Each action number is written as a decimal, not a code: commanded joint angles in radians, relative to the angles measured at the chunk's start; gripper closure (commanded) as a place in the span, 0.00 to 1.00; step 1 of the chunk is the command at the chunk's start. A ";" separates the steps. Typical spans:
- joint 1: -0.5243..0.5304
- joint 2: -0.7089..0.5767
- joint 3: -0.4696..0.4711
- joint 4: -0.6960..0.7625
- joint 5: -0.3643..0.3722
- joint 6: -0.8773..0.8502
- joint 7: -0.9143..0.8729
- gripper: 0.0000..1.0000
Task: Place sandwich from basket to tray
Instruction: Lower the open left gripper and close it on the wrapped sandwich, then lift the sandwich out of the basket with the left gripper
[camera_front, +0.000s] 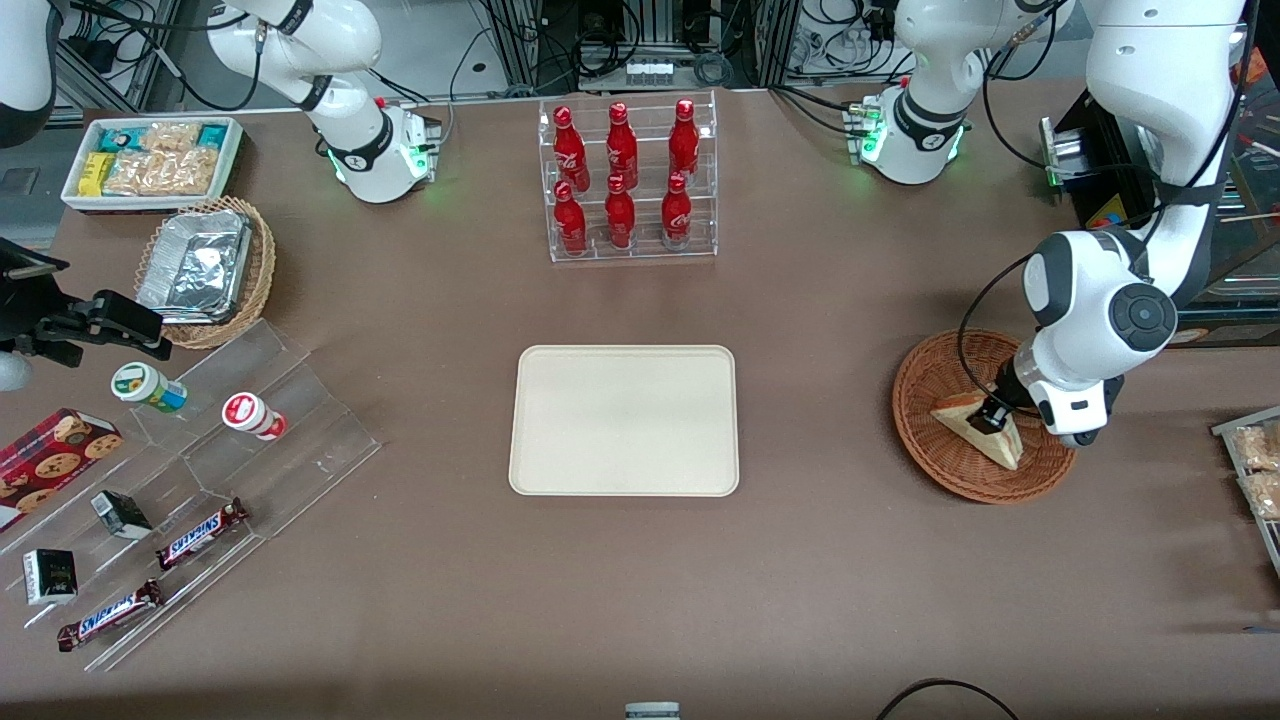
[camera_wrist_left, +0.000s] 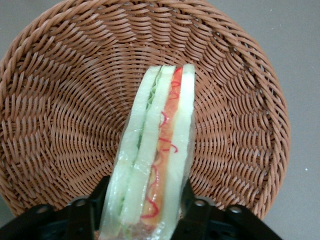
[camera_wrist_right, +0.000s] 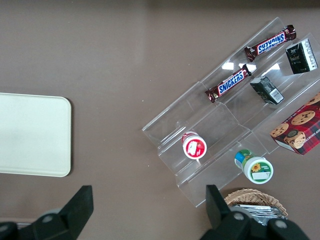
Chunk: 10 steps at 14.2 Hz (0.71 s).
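One wide band of bare brown table separates the flat cream-beige rectangular tray (camera_front: 624, 420), which lies mid-table with nothing on it, from the round reddish-brown woven wicker basket (camera_front: 935, 375) toward the working arm's end. In the front view the small triangular bread sandwich (camera_front: 985, 432) sits inside that basket, its pale face up and one corner reaching toward the rim nearest the camera. The left arm's black two-finger gripper (camera_front: 990, 414) is down on the wedge, well within the basket's rim. A clear rack of red bottles (camera_front: 627, 180) stands farther from the camera than the tray, well apart from it.

In the left wrist view the sandwich (camera_wrist_left: 157, 165) stands on edge, its long axis running straight away from the gripper (camera_wrist_left: 146, 210) toward the basket's (camera_wrist_left: 60, 110) woven wall. Its pale bread slices and red, orange and green filling layers face the camera. The black fingers (camera_wrist_left: 197, 210) press on both flat sides, clamping the wedge.

In the right wrist view the tray (camera_wrist_right: 32, 135) shows a rounded corner, with bare table around it.
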 joint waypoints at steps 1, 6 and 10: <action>0.003 0.000 -0.002 0.025 0.013 -0.002 -0.022 0.81; -0.007 -0.036 -0.002 0.119 0.019 -0.201 -0.005 0.82; -0.018 -0.123 -0.009 0.146 0.021 -0.324 0.023 0.82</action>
